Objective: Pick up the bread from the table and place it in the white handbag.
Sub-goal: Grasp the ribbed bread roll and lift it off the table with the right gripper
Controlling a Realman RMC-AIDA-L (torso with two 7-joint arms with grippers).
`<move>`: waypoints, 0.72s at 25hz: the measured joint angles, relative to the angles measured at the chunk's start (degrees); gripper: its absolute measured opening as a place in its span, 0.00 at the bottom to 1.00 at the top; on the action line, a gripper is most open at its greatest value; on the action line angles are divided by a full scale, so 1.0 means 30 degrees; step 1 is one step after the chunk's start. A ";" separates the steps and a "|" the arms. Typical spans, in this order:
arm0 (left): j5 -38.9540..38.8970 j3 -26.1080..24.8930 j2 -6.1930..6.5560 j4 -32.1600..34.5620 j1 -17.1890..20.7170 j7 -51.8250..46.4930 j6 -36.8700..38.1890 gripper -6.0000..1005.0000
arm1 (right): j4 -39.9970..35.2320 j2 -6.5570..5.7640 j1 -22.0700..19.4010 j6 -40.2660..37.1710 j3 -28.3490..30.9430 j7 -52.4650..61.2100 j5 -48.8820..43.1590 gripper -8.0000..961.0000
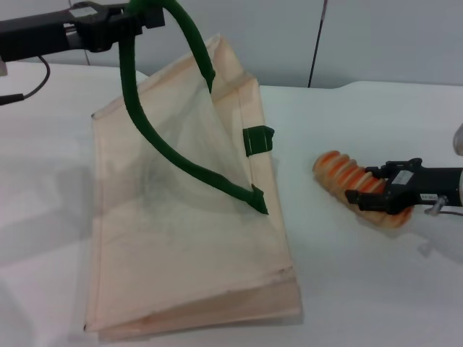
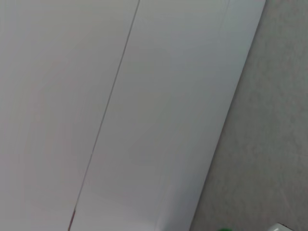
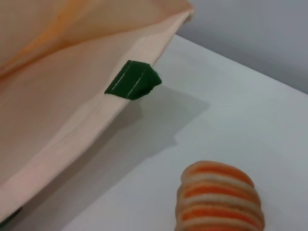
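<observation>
Left gripper (image 1: 148, 16) is holding up one green handle (image 1: 145, 123) at the upper left of the head view, pinching the loop and pulling one side of the bag (image 1: 173, 238) upward, so the mouth is gaping toward the right. Bag count: one, its lower panel lying flat on the table (image 1: 376, 289). Handles: the raised loop, plus a green stub (image 1: 258, 139) of a second at the bag's right edge. Further right, one bread (image 1: 358, 189) is lying on the table, near the bag's open edge but apart from it, long axis running from upper left to lower right. Right gripper (image 1: 372, 194) is reaching in from the right edge with its fingers (image 1: 377, 172) straddling the loaf's right-hand half across the short width; contact cannot be confirmed, so whether it is spread or already pinching cannot be told. The right arm is plainly the nearer one. Judgement: the coming move is turning on the opening lying to the left of the bread, requiring a lift and a leftward carry into the mouth.
</observation>
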 joint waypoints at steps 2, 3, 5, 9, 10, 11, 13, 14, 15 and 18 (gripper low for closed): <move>-0.0014 0.0000 0.0024 -0.0001 0.0004 -0.0047 -0.0001 0.13 | -0.0043 -0.0011 0.0010 0.0000 0.0081 0.0011 0.0136 0.71; -0.0013 0.0000 0.0026 0.0000 0.0001 -0.0057 -0.0001 0.13 | -0.0062 -0.0012 0.0023 -0.0004 0.0141 0.0013 0.0216 0.70; 0.0003 0.0000 0.0027 0.0000 -0.0023 -0.0061 -0.0001 0.13 | -0.0092 -0.0017 0.0032 -0.0027 0.0274 0.0013 0.0284 0.69; 0.0007 0.0000 0.0008 -0.0001 -0.0077 -0.0059 0.0001 0.13 | -0.0105 -0.0024 -0.0005 -0.0051 0.1031 -0.0041 0.0294 0.66; 0.0007 0.0000 0.0012 -0.0001 -0.0078 -0.0078 0.0003 0.13 | -0.0124 -0.0028 -0.0013 -0.0053 0.1245 -0.0058 0.0298 0.65; 0.0008 0.0000 0.0022 -0.0001 -0.0078 -0.0098 0.0009 0.13 | -0.0182 -0.0030 -0.0029 -0.0028 0.1643 -0.0073 0.0299 0.65; 0.0008 0.0000 0.0029 -0.0001 -0.0069 -0.0104 0.0014 0.13 | -0.0389 -0.0051 -0.0076 0.0132 0.2432 -0.0080 0.0305 0.63; 0.0008 0.0001 0.0030 -0.0001 -0.0069 -0.0102 0.0012 0.13 | -0.0539 -0.0057 -0.0108 0.0406 0.2851 -0.0104 0.0305 0.62; 0.0009 0.0000 0.0031 0.0000 -0.0070 -0.0100 0.0011 0.13 | -0.0706 -0.0067 -0.0139 0.0760 0.3222 -0.0163 0.0317 0.62; 0.0011 0.0001 0.0044 -0.0001 -0.0147 -0.0096 0.0015 0.13 | -0.1236 -0.0114 -0.0187 0.3000 0.3973 -0.0889 0.0319 0.59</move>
